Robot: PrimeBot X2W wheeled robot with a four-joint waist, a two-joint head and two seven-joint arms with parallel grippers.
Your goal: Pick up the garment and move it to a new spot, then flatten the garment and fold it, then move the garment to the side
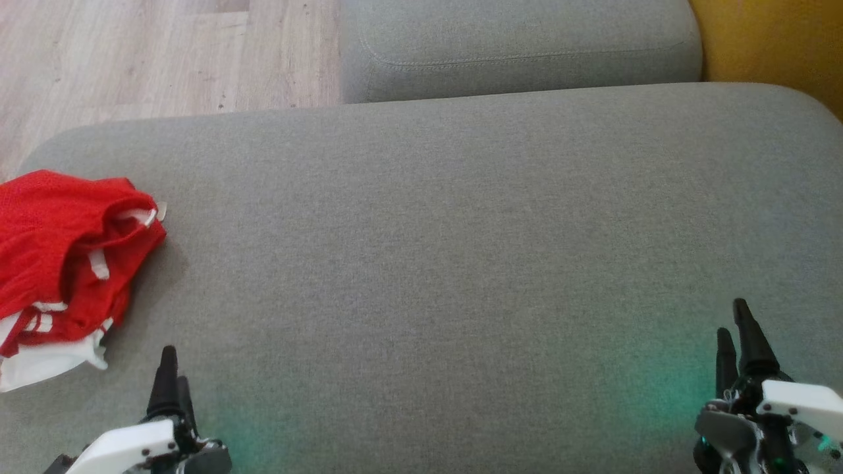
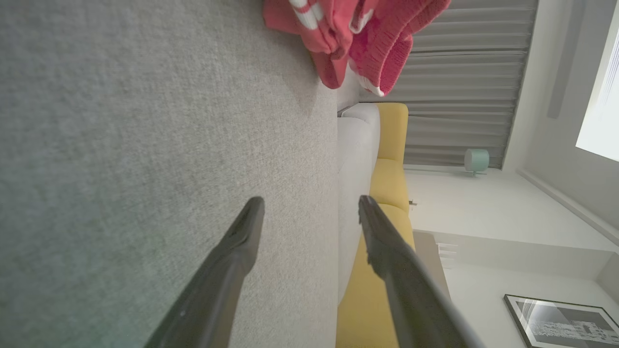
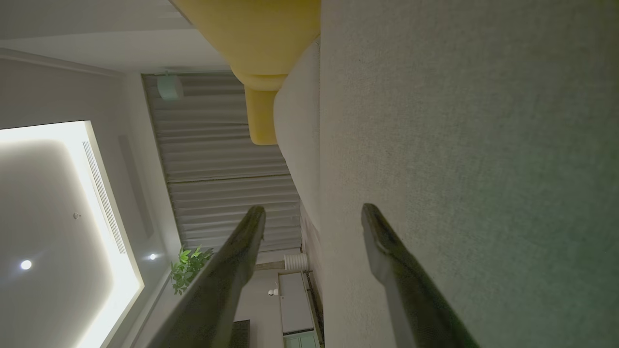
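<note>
**A:** So, how far along does this look?

**B:** Finished or nearly so, I'd say. The garment point(image 1: 66, 263) lies in a loosely folded bundle at the left end of the grey cushion point(image 1: 461, 230). It isn't lifted now, but it has been folded, if roughly. By my reading no step is left to do: the pick-up and move, the smoothing and folding, then shifting it aside are all done.

**A:** Is either claw holding anything?

**B:** No. The left gripper point(image 1: 175, 368) is at the cushion's near edge with its fingers spread apart and nothing between them. It is close to the garment but not touching it. The right gripper point(image 1: 732, 319) is at the near edge of the cushion's right end, well away from the cloth. Its fingers are also parted and empty.

**A:** What does the garment itself look like?

**B:** It's red, with an open, mesh-like weave and white bands and trim. A white patch shows on the side of the bundle nearest the cushion's front edge. It lies in loose, overlapping folds, so I can't make out its outline or which part is which. Part of it runs past the left border of the head view. It looks soft and limp, so I'd expect it to sag and drape once lifted.

**A:** And the rest of the cushion?

**B:** Bare grey fabric from the middle to the right end.
</note>
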